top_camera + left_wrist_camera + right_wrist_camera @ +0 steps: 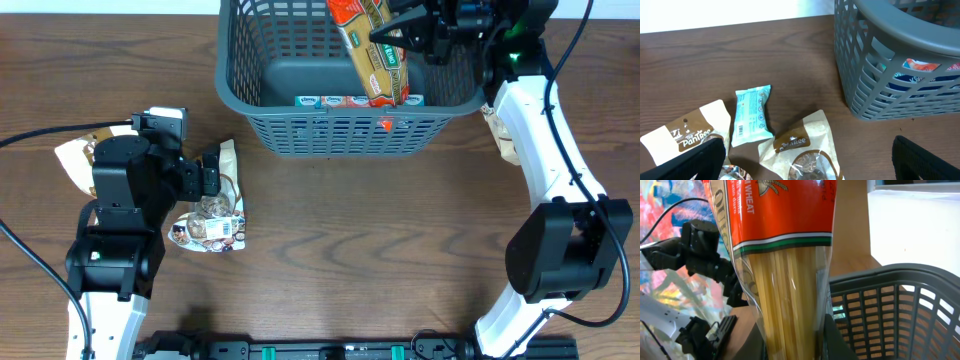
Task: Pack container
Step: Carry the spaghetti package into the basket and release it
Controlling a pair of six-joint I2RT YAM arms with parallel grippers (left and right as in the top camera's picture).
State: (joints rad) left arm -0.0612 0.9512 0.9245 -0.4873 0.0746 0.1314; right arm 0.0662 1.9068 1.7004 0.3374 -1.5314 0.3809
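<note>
The container (330,132), a dark grey lattice basket, stands at the top centre of the table. My right gripper (405,38) is shut on a long packet of spaghetti (375,50) with an orange label, held tilted over the basket's right half with its lower end inside. In the right wrist view the spaghetti (790,305) fills the space between the jaws of the right gripper (796,345), with the container's rim (895,277) beside it. My left gripper (212,172) hangs open over a brown-and-cream snack pouch (805,147) at the left, holding nothing.
Several blue-and-white and pink-and-white packets (340,101) line the basket's front wall inside. On the table at left lie a light blue packet (752,115), a second pouch (687,132) and a printed packet (208,230). A crumpled bag (500,135) lies right of the basket.
</note>
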